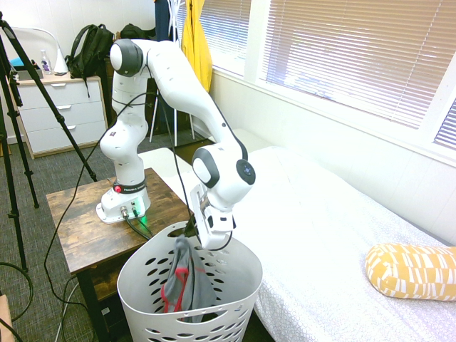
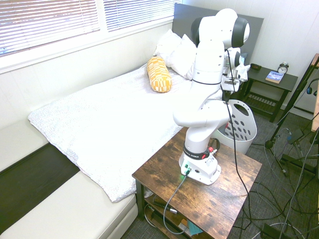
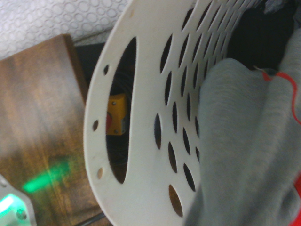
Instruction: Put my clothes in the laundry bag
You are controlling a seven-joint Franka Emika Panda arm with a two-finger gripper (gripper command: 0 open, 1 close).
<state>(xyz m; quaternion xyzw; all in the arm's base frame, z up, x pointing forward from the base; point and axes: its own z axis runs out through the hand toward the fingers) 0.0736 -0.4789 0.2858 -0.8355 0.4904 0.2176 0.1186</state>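
1. A white robot arm reached down from a wooden worktop (image 1: pixel 82 221) to the rim of a round white laundry basket (image 1: pixel 235 285) that stood on the floor beside a bed (image 1: pixel 320 235).
2. The hand (image 1: pixel 191 236) hung just inside the basket's rim, at about 11 o'clock on its opening, and was closed on the top of a grey garment with red trim (image 1: pixel 187 281).
3. The garment dangled from the hand into the basket, its lower part inside the basket and red edging showing at about 7 o'clock on the cloth.
4. In the wrist view, the grey fabric (image 3: pixel 249 141) lay close against the basket's holed inner wall (image 3: pixel 141 155), with a thin red seam visible.
5. A yellow patterned pillow (image 1: pixel 413 269) lay on the white bed, at about 3 o'clock from the basket, well apart from it.
6. In the second exterior view, the basket (image 2: pixel 241 127) stood behind the arm, between the worktop (image 2: pixel 219 194) and a dark bedside table (image 2: pixel 271 82).
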